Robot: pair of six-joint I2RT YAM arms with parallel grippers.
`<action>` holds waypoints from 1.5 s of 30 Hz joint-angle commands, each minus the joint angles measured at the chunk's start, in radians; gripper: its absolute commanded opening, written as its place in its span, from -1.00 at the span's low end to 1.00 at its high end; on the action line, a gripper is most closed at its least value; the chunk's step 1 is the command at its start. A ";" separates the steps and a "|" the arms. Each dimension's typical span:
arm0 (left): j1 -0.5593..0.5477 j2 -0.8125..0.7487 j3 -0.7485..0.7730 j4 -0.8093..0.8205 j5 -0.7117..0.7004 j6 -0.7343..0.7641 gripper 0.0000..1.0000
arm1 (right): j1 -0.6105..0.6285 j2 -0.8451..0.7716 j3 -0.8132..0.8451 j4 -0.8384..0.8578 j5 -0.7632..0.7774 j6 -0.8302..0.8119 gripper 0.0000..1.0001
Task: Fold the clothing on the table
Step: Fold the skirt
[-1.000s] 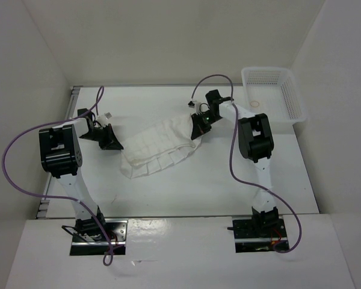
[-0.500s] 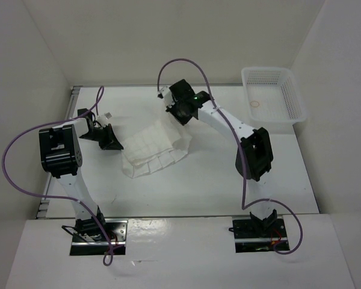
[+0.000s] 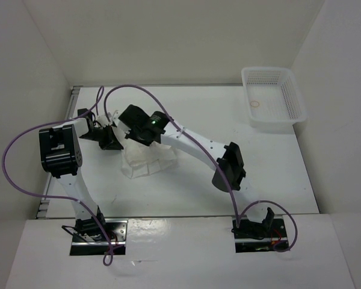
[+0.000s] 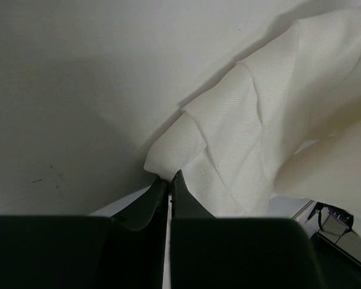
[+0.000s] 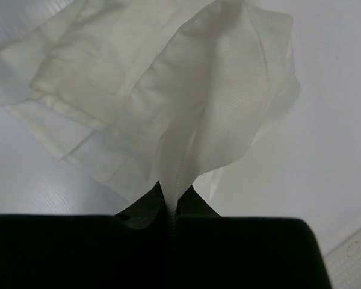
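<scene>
In the top view, the clothing (image 3: 149, 161) is seen left of centre on the table (image 3: 228, 114), bunched into a small heap. The left fingers (image 3: 112, 140) are set at its upper left edge. The right arm (image 3: 195, 144) is stretched diagonally across the table from the lower right. Its wrist is placed over the upper left part of the clothing, just beside the left fingers, and its own fingers cannot be made out here. A white mesh basket (image 3: 274, 99) is seen at the upper right, well apart from the clothing, with a small ring (image 3: 256, 103) lying in it.

In the left wrist view, the left fingers (image 4: 149, 203) are pressed together, and a corner of the clothing (image 4: 240, 126) is pinched at their tips. The fabric is spread in folded layers toward the upper right of the frame. Bare table (image 4: 72, 84) is shown at the upper left.

In the right wrist view, the right fingers (image 5: 198, 208) are clamped on a thin fold of the clothing (image 5: 216, 102), which is stretched from the tips to the top of the frame. More layers are seen at the upper left, and the table (image 5: 331, 120) at the right.
</scene>
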 commanded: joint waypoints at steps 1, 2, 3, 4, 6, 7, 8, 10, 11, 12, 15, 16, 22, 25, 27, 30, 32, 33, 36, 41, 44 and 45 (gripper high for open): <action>-0.003 -0.027 -0.018 -0.005 -0.014 0.007 -1.00 | 0.029 0.098 0.171 -0.118 -0.008 0.024 -1.00; -0.003 -0.027 -0.018 -0.005 -0.004 0.007 -1.00 | 0.041 0.130 0.266 -0.145 -0.028 0.024 -1.00; -0.003 -0.027 -0.018 -0.005 -0.004 0.007 -1.00 | 0.041 0.166 0.323 -0.172 -0.038 0.024 -1.00; -0.003 -0.027 -0.018 -0.005 -0.004 0.007 -1.00 | 0.041 0.242 0.387 -0.206 -0.052 0.033 -1.00; -0.003 -0.036 -0.018 -0.005 0.005 0.007 -1.00 | 0.069 0.257 0.439 -0.209 -0.071 0.033 -1.00; -0.003 -0.036 -0.018 -0.005 0.005 0.007 -1.00 | 0.078 0.292 0.469 -0.209 -0.080 0.033 -1.00; -0.003 -0.045 -0.018 -0.005 0.005 0.007 -1.00 | 0.087 0.307 0.487 -0.220 -0.092 0.033 -1.00; -0.003 -0.045 -0.018 -0.005 0.005 0.007 -1.00 | 0.112 0.332 0.500 -0.231 -0.117 0.042 -1.00; -0.003 -0.045 -0.018 -0.005 0.005 0.007 -1.00 | 0.112 0.341 0.509 -0.231 -0.126 0.043 -1.00; -0.003 -0.045 -0.018 -0.005 0.015 0.007 -1.00 | 0.125 0.341 0.509 -0.231 -0.147 0.043 -1.00; -0.003 -0.045 -0.018 -0.005 0.016 0.007 -1.00 | 0.147 0.366 0.534 -0.240 -0.169 0.055 -1.00; -0.003 -0.045 -0.018 -0.005 0.016 0.007 -1.00 | 0.156 0.379 0.534 -0.240 -0.169 0.064 -1.00; -0.003 -0.045 -0.018 -0.005 0.016 0.007 -1.00 | 0.178 0.427 0.636 -0.240 -0.178 0.073 -0.16; -0.003 -0.045 -0.018 -0.005 0.016 0.007 -1.00 | 0.178 0.436 0.698 -0.240 -0.189 0.084 0.43; -0.003 -0.045 -0.018 -0.005 0.016 0.007 -1.00 | 0.178 0.436 0.736 -0.231 -0.189 0.084 0.59; -0.003 -0.045 -0.018 -0.005 0.025 0.007 -1.00 | 0.178 0.406 0.756 -0.231 -0.198 0.084 0.70; -0.003 -0.045 -0.009 -0.005 0.025 0.007 -1.00 | 0.178 0.381 0.756 -0.231 -0.198 0.084 0.73; -0.003 -0.036 -0.009 -0.005 0.025 0.007 -1.00 | 0.178 0.346 0.745 -0.231 -0.183 0.084 0.73; 0.008 -0.036 0.002 -0.016 0.034 0.018 -0.93 | 0.138 0.259 0.672 -0.231 -0.172 0.075 0.75; 0.085 -0.094 0.013 -0.082 0.059 0.063 -0.42 | 0.017 0.111 0.480 -0.240 -0.200 0.075 0.75; 0.114 -0.148 0.022 -0.134 0.059 0.125 0.05 | -0.028 0.024 0.376 -0.251 -0.241 0.075 0.78; 0.126 -0.162 0.034 -0.151 0.059 0.143 0.17 | -0.040 0.004 0.345 -0.242 -0.230 0.075 0.78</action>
